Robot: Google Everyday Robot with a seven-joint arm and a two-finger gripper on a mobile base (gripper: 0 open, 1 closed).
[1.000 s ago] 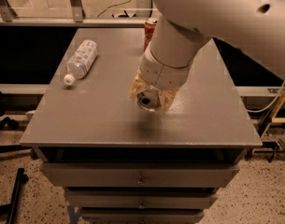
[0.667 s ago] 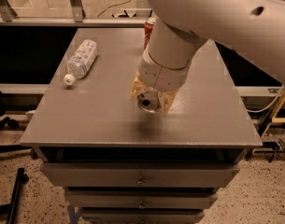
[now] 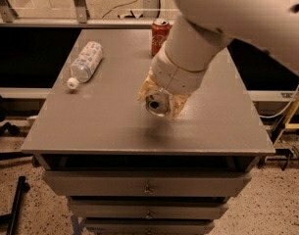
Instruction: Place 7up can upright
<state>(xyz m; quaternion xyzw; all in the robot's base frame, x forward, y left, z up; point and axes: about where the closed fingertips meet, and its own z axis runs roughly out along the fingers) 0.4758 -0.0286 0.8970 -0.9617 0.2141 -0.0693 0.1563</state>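
Observation:
My gripper (image 3: 160,102) hangs over the middle of the grey table (image 3: 114,126), a little above its top. It is shut on the 7up can (image 3: 158,105), which lies tilted with its silver end facing the camera. The cream fingers (image 3: 145,91) sit on both sides of the can. Most of the can's body is hidden by the gripper and my white arm (image 3: 188,58).
A red cola can (image 3: 160,35) stands upright at the table's back edge, just behind my arm. A clear water bottle (image 3: 85,62) with a white cap lies on its side at the back left. Drawers (image 3: 146,187) sit below the tabletop.

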